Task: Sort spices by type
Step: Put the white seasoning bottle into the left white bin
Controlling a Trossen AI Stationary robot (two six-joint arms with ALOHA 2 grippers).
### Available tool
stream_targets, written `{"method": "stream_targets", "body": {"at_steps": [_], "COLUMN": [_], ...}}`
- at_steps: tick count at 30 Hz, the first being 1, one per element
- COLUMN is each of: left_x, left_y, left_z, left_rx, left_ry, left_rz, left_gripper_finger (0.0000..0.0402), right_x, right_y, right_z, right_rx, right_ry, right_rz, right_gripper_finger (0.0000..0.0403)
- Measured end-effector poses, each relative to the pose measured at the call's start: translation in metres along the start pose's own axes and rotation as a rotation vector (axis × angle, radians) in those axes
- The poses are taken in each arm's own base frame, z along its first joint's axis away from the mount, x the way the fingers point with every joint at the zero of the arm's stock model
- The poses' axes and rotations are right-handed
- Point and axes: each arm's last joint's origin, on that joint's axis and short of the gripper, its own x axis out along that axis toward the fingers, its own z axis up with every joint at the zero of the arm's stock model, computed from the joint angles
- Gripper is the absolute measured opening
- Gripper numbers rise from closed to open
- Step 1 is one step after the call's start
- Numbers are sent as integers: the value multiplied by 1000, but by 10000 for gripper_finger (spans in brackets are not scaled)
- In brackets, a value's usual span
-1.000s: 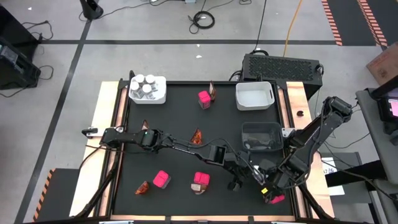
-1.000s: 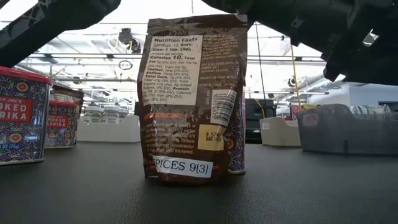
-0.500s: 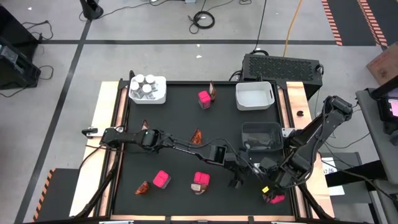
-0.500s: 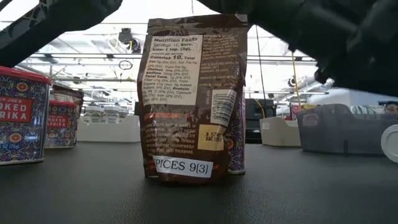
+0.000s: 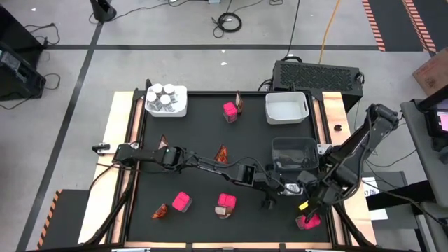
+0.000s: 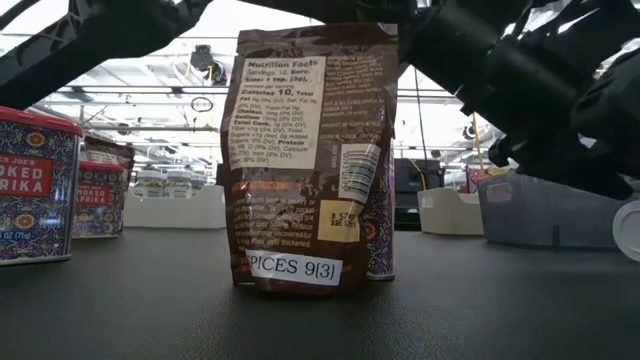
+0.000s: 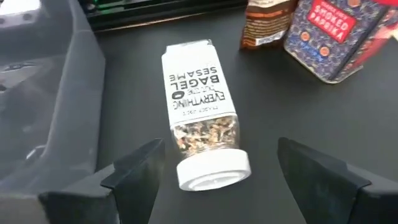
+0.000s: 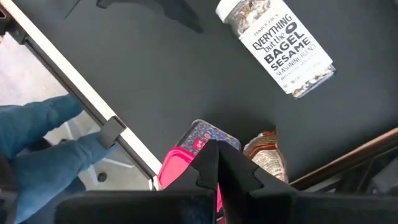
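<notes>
Spices are lying scattered over the dark counter [image 5: 203,133] as both arms are working at the lower right of the overhead frame. The left gripper [image 7: 217,180] is hovering with its jaws spread wide on either side of a clear white-capped jar [image 7: 202,112] of sesame seasoning, which is lying on its side, cap toward the camera, just beside the wall of the dark bin [image 5: 294,155]; the stance reads as a line-up for a grasp across the jar's body, with nothing held yet. The right gripper [image 8: 214,158] is sitting with its jaws pressed together and empty, its tip low above a pink box [image 8: 186,158] and an orange-brown sachet [image 8: 267,155] that are lying side by side near the counter's edge, probably waiting clear while the left arm is taking the jar. At the upper left of the overhead frame, more white-capped jars are standing grouped in a white bin [image 5: 168,101], likely the fallen jar's destination. The white bin at upper right [image 5: 287,108] is showing bare. Other pink boxes [image 5: 229,110] and sachets [image 5: 222,154] are resting loose across the middle and lower left, so much of the sorting appears undone. A tall brown pouch [image 6: 310,150] is filling the low view.
</notes>
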Motion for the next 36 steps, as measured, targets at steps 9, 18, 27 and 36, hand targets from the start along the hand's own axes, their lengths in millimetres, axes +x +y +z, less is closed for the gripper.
{"method": "stream_targets", "body": {"at_steps": [9, 18, 27, 36], "left_x": [14, 22, 21, 21], "left_y": [0, -3, 1, 1], "left_z": [-12, -23, -16, -17], "left_rx": [-51, -56, -86, -82], "left_ry": [-6, 28, -39, -22], "left_rz": [22, 15, 19, 19], "left_gripper_finger": [312, 312, 312, 274], "right_x": [-9, -30, -41, -47], "right_y": [0, 4, -4, -9], "right_z": [1, 7, 8, 8], "right_rx": [-13, -68, -152, -236], "right_ry": [-39, -236, -271, -282], "right_rz": [84, 275, 300, 306], "right_gripper_finger": [0, 0, 0, 0]}}
